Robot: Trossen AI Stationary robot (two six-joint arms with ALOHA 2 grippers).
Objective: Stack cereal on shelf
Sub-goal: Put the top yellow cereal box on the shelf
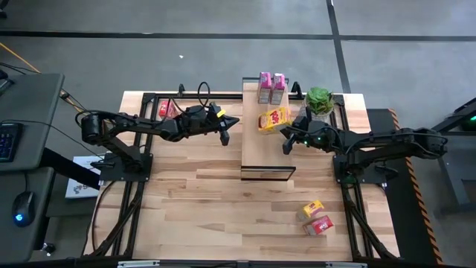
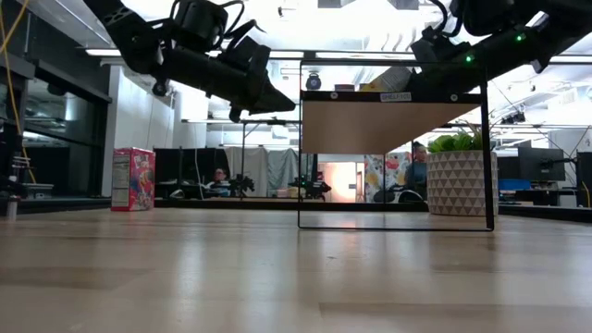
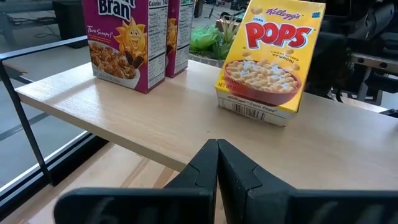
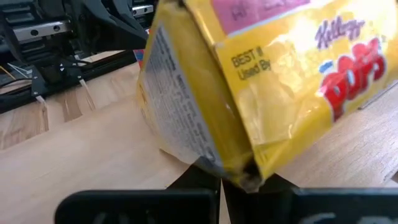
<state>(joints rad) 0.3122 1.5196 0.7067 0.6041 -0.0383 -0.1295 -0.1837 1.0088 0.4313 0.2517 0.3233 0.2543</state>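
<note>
Three boxes are up on the long light-wood shelf [image 1: 268, 141] with its dark metal frame: two pink cardboard cereal boxes [image 1: 271, 88] standing at the far end, and one yellow cardboard cereal box [image 1: 273, 119] just in front of them. Three are left on the wide planked wooden table [image 1: 208, 201]: a red box [image 1: 166, 109] at the far left, and a yellow box [image 1: 312, 209] touching another red box [image 1: 318, 225] near the right front.

The left gripper [image 1: 225, 138] hangs beside the shelf's left edge, fingers pressed together, empty. The right gripper [image 1: 286, 146] is by the right edge near the shelved yellow box, fingers together too. The near half of the shelf has room. A green potted plant [image 1: 320, 100] crowds the far right corner.
</note>
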